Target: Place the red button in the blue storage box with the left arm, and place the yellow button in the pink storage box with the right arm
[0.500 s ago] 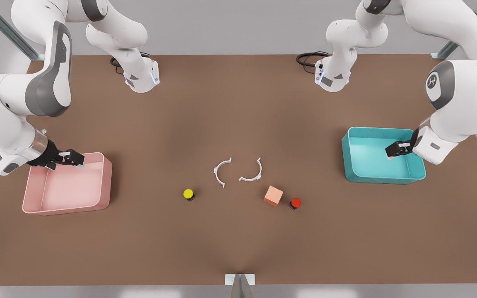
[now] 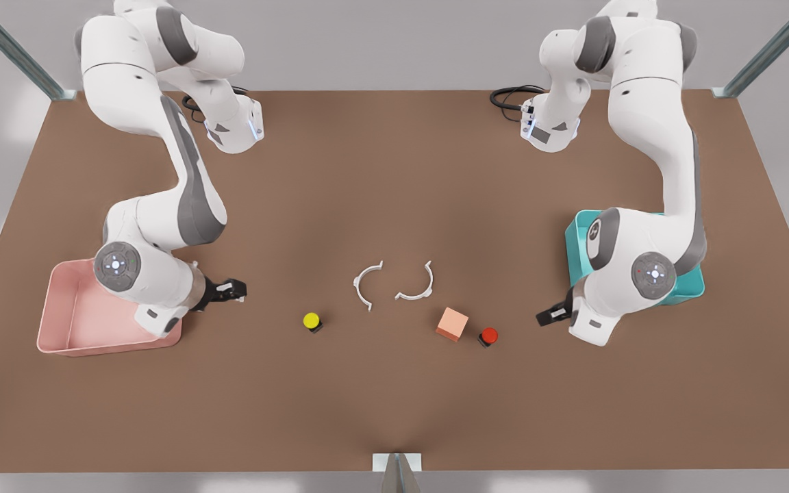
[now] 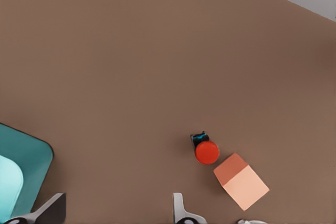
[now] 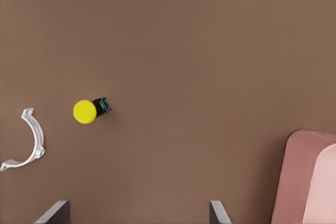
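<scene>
Looking down from the left wrist, I see two fingers spread wide apart with nothing between them, bare brown table in the gap. The left gripper hangs just off the near corner of the blue storage box, on the front view's right. The red button sits on the table a short way from it, toward the middle, untouched, with the peach cube just beside it on the far side from the gripper.

On the right wrist camera, my other pair of fingers is also spread and holding nothing. The right gripper sits just past the inner edge of the pink storage box, on the front view's left, pointing toward the centre. The yellow button stands on the table well apart from it, upright on its black base. Beyond the yellow button lie two white curved clips, side by side near the table's middle. Both boxes hold no buttons.
</scene>
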`<state>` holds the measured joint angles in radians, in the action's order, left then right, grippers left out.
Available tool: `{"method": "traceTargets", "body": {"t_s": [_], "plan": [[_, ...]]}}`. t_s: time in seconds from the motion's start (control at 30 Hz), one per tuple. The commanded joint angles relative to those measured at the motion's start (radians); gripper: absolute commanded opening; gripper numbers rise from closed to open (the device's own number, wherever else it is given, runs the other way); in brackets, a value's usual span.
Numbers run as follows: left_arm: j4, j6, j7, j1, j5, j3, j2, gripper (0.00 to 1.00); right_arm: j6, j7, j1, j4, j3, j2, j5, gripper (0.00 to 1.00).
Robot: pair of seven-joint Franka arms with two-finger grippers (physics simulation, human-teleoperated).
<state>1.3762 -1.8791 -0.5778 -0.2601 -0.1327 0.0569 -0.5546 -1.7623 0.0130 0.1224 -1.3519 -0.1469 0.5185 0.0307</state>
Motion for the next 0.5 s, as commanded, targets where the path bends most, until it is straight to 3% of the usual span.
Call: {"method": "traceTargets", "body": {"t_s": [0.0,0.17,0.47], "plan": [[-0.002,-0.23,-0.836,-0.028,-0.028,0.0,-0.036,1.0,-0.134,-0.143,0.051,0.003,-0.002,0.038,-0.008,1.0],[-0.043,-0.336,-0.987,-0.07,-0.028,0.0,-0.134,1.0,-0.301,-0.292,0.172,0.072,0.0,0.178,-0.051,1.0],[-0.034,-0.338,-0.999,-0.145,-0.036,0.0,-0.248,1.0,-0.421,-0.323,0.187,0.073,-0.023,0.281,-0.046,1.0]]}}
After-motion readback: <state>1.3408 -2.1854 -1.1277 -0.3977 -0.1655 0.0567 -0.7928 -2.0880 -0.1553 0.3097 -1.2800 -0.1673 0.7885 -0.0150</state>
